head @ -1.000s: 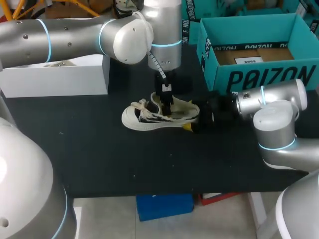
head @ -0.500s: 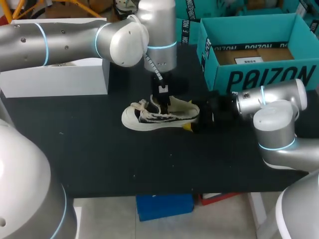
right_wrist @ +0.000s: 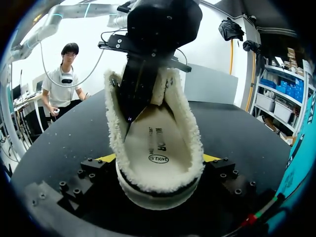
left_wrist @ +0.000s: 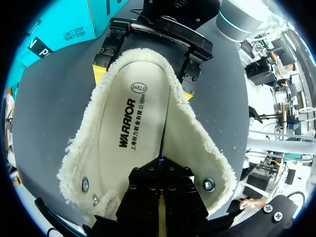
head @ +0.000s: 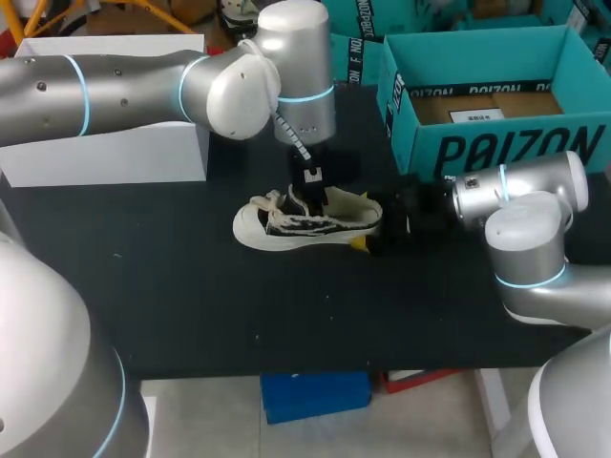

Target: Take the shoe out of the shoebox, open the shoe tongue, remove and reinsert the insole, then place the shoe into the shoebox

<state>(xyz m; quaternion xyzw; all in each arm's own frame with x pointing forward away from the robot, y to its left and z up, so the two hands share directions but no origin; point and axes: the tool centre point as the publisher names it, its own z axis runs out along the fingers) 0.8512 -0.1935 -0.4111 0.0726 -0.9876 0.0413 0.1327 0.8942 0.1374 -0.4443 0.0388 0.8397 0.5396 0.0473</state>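
Clamped the heel of the white, fleece-lined shoe (head: 304, 221) from both sides with the right gripper (right_wrist: 160, 159). Pointed the left gripper (left_wrist: 160, 165) down into the shoe's mouth, fingers drawn together, tips touching the printed insole (left_wrist: 131, 123). Held the shoe on its sole on the black table (head: 191, 296), near the teal shoebox (head: 496, 148) but outside it.
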